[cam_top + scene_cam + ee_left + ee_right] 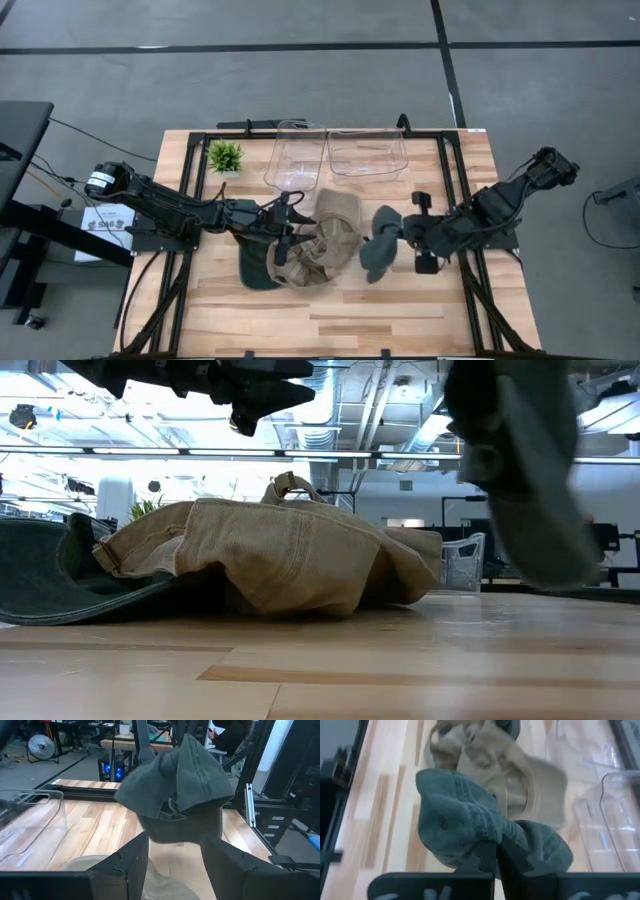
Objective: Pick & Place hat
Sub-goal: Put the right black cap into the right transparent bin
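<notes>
So my right end effector is clamped tight on a grey-green hat, holding it up off the bench, over the right-middle part. In the low view that hat hangs clear above the wood. My left end effector has its fingers partly open with nothing between them, hovering just above the tan hat that's slumped in the middle of the bench. A dark hat lies partly under the tan one, on its left. Two clear bins sit side by side at the back, with a small green plant left of them.
</notes>
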